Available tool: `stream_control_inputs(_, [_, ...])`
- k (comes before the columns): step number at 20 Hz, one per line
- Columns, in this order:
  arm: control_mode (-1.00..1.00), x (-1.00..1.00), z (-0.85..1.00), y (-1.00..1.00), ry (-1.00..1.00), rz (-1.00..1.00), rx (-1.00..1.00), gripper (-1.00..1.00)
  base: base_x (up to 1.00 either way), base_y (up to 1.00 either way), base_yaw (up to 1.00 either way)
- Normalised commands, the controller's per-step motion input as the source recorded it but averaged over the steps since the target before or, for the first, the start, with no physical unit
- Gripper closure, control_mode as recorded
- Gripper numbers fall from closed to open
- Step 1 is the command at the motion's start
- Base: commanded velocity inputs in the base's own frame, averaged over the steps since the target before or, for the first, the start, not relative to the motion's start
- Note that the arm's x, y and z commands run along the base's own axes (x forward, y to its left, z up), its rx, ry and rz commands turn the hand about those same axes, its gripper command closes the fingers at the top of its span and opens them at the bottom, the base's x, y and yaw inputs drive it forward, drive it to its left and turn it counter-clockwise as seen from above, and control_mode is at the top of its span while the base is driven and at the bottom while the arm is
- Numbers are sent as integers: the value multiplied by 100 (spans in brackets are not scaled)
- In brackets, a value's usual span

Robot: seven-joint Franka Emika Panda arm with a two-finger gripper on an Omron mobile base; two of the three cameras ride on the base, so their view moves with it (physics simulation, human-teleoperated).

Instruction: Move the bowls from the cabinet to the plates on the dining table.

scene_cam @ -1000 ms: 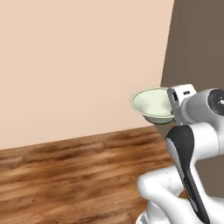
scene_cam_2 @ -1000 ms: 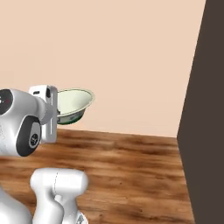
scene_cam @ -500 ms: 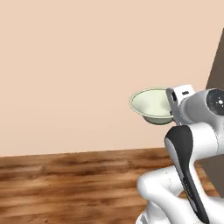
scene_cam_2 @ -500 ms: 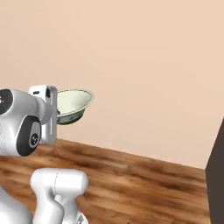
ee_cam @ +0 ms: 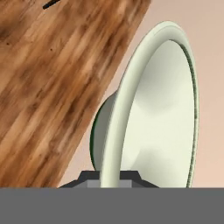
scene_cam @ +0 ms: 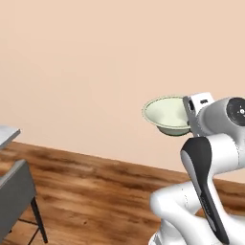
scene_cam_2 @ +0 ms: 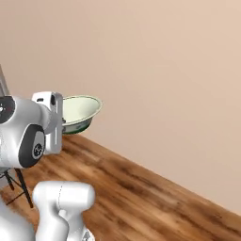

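Observation:
A cream bowl [scene_cam: 165, 114] with a dark green lower outside is held up in the air in front of the peach wall. My gripper [scene_cam: 186, 120] is shut on its near rim, with the bowl roughly level. From the right base view the bowl [scene_cam_2: 80, 109] juts out past the hand [scene_cam_2: 62, 121]. In the hand view the bowl [ee_cam: 162, 113] stands edge-on, and my fingertips [ee_cam: 87, 178] clamp its rim at the bottom. The cabinet and the plates are out of view, but a corner of the dining table shows at the left edge.
A grey chair [scene_cam: 16, 191] with thin dark legs stands at the lower left, under a pale grey slab edge [scene_cam: 7, 134]. Dark legs [scene_cam_2: 14, 181] show behind my arm. Wood floor [scene_cam_2: 155, 197] runs to the bare wall [scene_cam: 95, 72].
The whole picture has swung sideways with the base: the dark panel at the right slid out of view and the grey chair came in at the left. The bowl stays in my gripper.

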Motion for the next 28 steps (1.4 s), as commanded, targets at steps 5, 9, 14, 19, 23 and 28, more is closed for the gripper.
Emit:
stream_control_inputs(5, [100,0,0,0,0,0,0,100,3,26,60])
stream_control_inputs(9, [100,0,0,0,0,0,0,100,0,14,59])
stream_control_inputs(14, [100,0,0,0,0,0,0,100,15,17,58])
stream_control_inputs(19, [100,0,0,0,0,0,0,100,42,32,51])
stream_control_inputs(23, [100,0,0,0,0,0,0,100,59,36,44])
stream_control_inputs(28, [100,0,0,0,0,0,0,100,49,64,34])
